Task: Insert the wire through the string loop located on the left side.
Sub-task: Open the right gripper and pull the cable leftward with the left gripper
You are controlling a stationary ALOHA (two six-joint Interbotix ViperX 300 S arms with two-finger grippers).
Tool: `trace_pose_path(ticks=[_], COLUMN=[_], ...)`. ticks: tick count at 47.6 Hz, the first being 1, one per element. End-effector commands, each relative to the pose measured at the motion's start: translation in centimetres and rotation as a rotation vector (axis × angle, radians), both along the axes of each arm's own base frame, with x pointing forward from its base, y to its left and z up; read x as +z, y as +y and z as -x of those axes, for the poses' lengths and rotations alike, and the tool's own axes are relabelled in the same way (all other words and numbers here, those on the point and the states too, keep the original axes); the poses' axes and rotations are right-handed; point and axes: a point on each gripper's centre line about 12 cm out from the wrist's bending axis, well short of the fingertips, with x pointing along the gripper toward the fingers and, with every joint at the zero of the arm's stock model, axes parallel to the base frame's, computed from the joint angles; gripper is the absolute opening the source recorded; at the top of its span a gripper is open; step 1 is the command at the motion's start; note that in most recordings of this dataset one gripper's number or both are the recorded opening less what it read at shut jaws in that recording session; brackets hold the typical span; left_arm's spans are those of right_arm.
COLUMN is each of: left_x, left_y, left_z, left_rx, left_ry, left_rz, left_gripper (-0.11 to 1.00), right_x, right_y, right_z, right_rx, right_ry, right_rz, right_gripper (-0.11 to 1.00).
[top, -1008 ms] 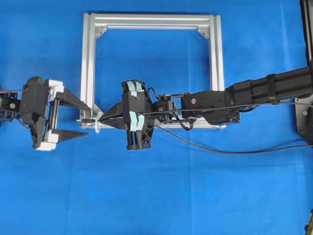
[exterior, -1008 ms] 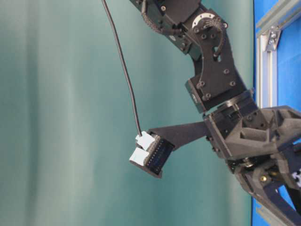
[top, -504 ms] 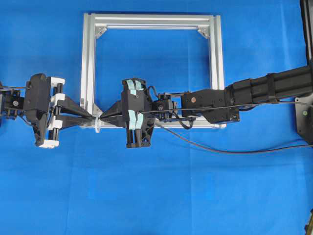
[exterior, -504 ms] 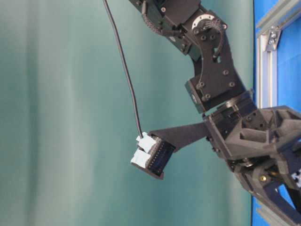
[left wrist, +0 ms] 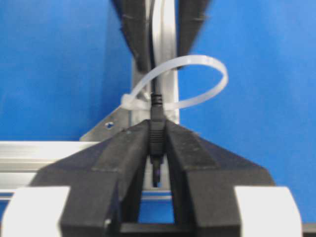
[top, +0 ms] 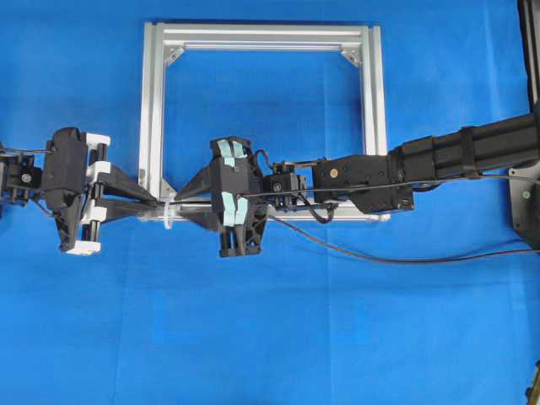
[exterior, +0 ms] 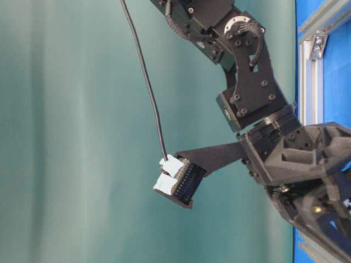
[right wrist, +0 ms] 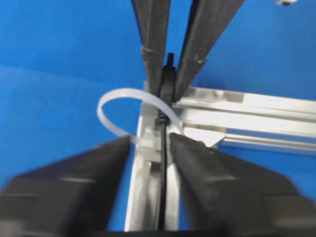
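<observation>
At the frame's (top: 152,110) lower-left corner, the left gripper (left wrist: 157,148) is clamping the wire's (right wrist: 163,197) plug past the string loop (left wrist: 197,81), letting the right gripper (right wrist: 150,163) spread free.

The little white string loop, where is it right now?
In the overhead view the string loop sits at the silver frame's lower left corner, between the two tools. In the left wrist view the wire's plug pokes through it.

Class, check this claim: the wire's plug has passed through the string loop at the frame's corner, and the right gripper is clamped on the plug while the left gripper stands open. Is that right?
The grippers are swapped. In the left wrist view the left gripper is clamped on the wire at its plug, past the string loop. In the right wrist view the right gripper stands open around the wire. The rest holds.
</observation>
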Motion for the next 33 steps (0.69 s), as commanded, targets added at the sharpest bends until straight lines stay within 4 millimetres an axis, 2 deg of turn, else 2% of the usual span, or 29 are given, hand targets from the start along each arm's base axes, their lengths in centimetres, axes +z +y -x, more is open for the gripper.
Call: trace_pose_path(ticks=[1,6,9,13,20,33], left_x=[0.3,0.3,0.4,0.5,0.6,2.1], left_y=[0.0,0.1,0.1,0.0,0.0,0.1], left_z=[-0.1,0.0,-0.1,0.0,0.4,2.6], left_rx=[-0.001,0.001,0.000,-0.001,-0.002,-0.007], left_ry=[-0.014,-0.014,-0.015,-0.019,-0.006,0.073], left_rz=[-0.002,-0.001,-0.002,-0.001,0.001,0.019], left_gripper=[0.08,0.08,0.08,0.08,0.08,0.08], right_x=[1.6,1.5,1.6,1.5,1.5,1.5], right_y=[0.1,0.1,0.1,0.1,0.1,0.1], right_z=[-0.2,-0.1,-0.2,-0.2,-0.1,-0.1], right_rx=[-0.001,-0.001,-0.003,-0.003,-0.002,0.000], right_ry=[-0.037,-0.037,-0.037,-0.035,-0.032,-0.034], right_rz=[-0.006,-0.006,-0.008,-0.008,-0.007,-0.003], right_gripper=[0.56,0.85,0.95,0.92,0.94,0.94])
